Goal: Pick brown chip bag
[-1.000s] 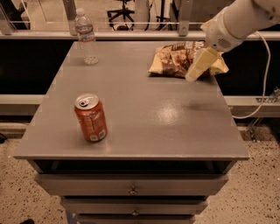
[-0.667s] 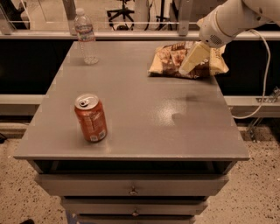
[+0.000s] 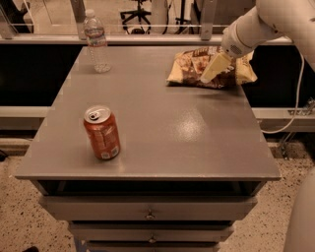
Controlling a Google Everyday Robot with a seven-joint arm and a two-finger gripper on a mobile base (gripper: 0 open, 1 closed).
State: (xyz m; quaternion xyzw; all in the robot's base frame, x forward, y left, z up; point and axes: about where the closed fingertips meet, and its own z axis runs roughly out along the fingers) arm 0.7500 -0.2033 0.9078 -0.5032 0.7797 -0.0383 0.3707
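Since a second ago the gripper has swung left and farther back, from the near right edge of the snack to a spot over its middle. The brown chip bag lies flat at the far right of the grey table, unmoved, its dark centre showing left of the gripper and one tan-yellow end poking out to the right behind it. The gripper's pale tip slants down and to the left across the bag's right half. Whether it touches the foil cannot be told, but the gripper is wide open and holds nothing. Well apart from the bag, an orange soda can stands upright near the table's front left, and a clear water bottle stands upright at the far left corner. Below the tabletop sit drawers with small knobs, over a speckled floor. Beyond the far edge runs a pale ledge, with the base of an office chair behind it. A white cable hangs at the right. The white arm enters from the upper right corner and angles down and left to the wrist above the bag.
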